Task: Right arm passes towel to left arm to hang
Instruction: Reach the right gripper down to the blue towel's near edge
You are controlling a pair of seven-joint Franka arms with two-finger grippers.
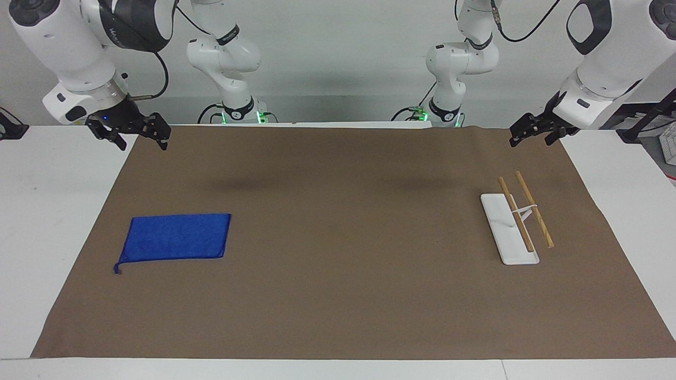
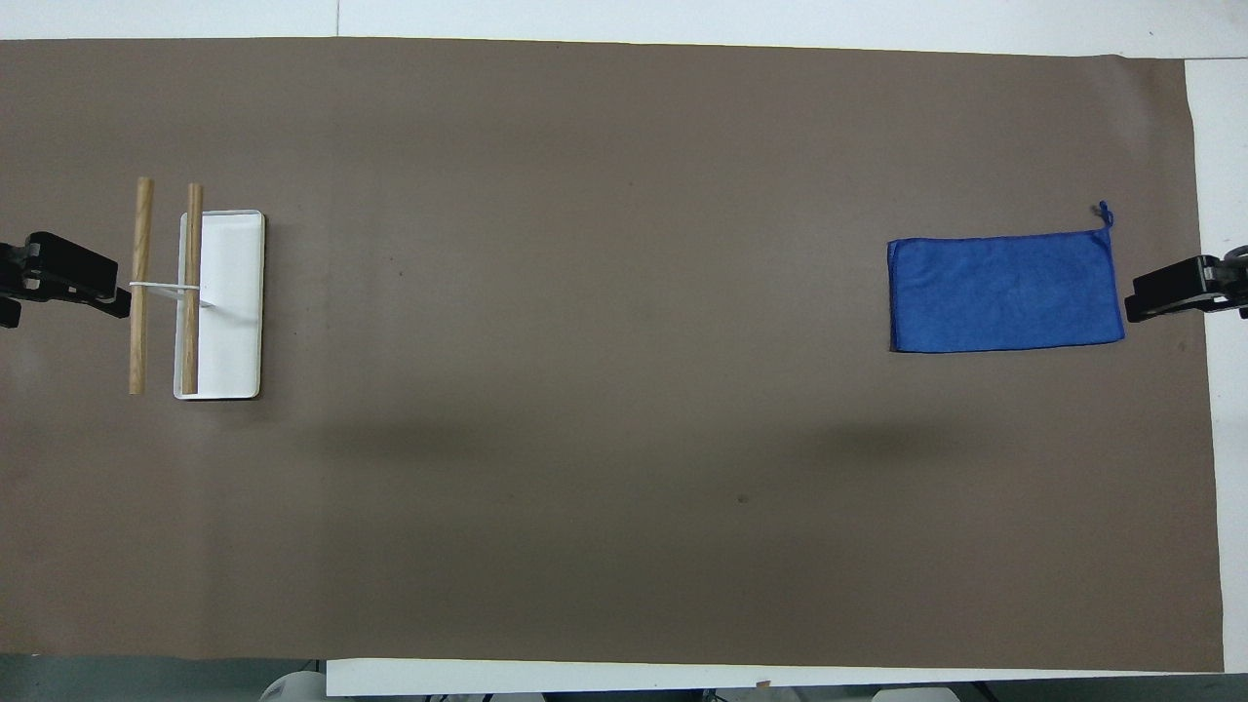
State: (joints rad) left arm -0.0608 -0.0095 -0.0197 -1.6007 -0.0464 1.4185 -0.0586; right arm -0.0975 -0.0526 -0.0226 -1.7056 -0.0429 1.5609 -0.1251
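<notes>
A: The blue towel (image 1: 174, 237) lay flat on the brown mat (image 1: 338, 295), toward the right arm's end of the table, its corner loop pointing away from the robots.

B: And the right gripper (image 1: 128, 129) hung up in the air over that end's mat edge, fingers spread, nothing in them. The left gripper (image 1: 537, 129) waited over the other end, above the wooden two-rail rack (image 1: 520, 216) on its white base; its jaws looked parted too.

A: So the pickup was the step in hand. My judgement: pinch one short edge, so plenty of cloth hangs free for the left gripper to take.

B: Agreed, and lift high before passing, or the cloth would drag.

A: Any writing?

B: Lettering ran along the right arm's dark joint cover, too small to read.
</notes>
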